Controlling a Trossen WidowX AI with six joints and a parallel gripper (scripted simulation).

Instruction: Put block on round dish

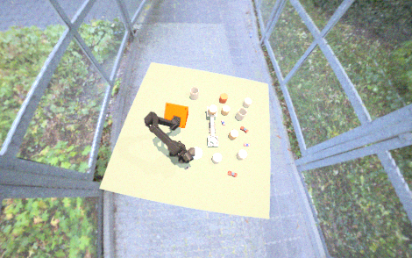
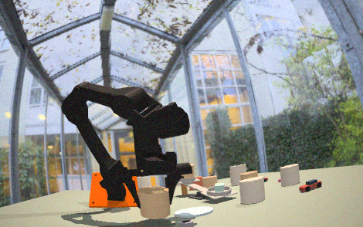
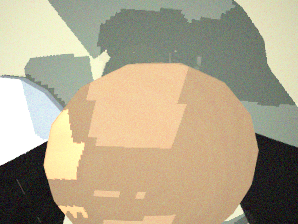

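Note:
My gripper [image 2: 154,204] [image 3: 147,131] is shut on a tan cup [image 2: 154,210] [image 3: 145,125], held upright low beside the round dish; whether it touches the table I cannot tell. The white dish [image 1: 197,153] [image 2: 194,211] [image 3: 17,117] has no cup above it in the exterior view, and lies left of the cup in the wrist view. The pale green block [image 2: 219,187] sits uncovered on the near pan of the balance [image 1: 212,125] [image 2: 230,193]. The other cup [image 1: 212,109] stands on the far end; my arm mostly hides it in the exterior view.
Several loose cups stand around the balance, including a pale one [image 1: 216,158] [image 2: 252,191] near the dish and a beige one [image 1: 195,93] at the back. Red toy cars [image 1: 232,174] [image 2: 310,185] lie on the right. An orange board [image 1: 176,113] [image 2: 96,193] stands by the arm's base.

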